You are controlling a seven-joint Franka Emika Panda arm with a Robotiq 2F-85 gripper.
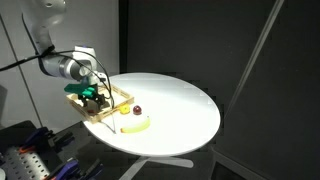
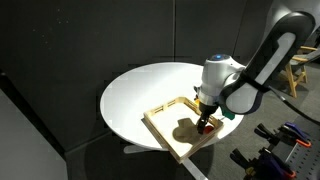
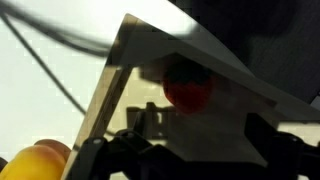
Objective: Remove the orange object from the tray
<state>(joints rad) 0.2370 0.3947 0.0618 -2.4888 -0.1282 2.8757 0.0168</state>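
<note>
The pale wooden tray (image 1: pixel 118 103) (image 2: pixel 165 122) (image 3: pixel 120 70) lies near the edge of the round white table. In the wrist view the small orange-red object (image 3: pixel 187 88) rests on the tray floor near a corner, just ahead of the dark fingers. My gripper (image 1: pixel 95 97) (image 2: pixel 205 122) (image 3: pixel 200 150) hangs low over the tray. It is open, its jaws spread wide with nothing between them. A small reddish spot (image 2: pixel 203 127) shows right under the fingertips in an exterior view.
A dark maroon ball (image 1: pixel 137 111) and a yellow banana-shaped item (image 1: pixel 135 125) (image 3: pixel 40 160) lie on the white table (image 1: pixel 180 105) beside the tray. The table edge runs close to the tray. Black curtains stand behind.
</note>
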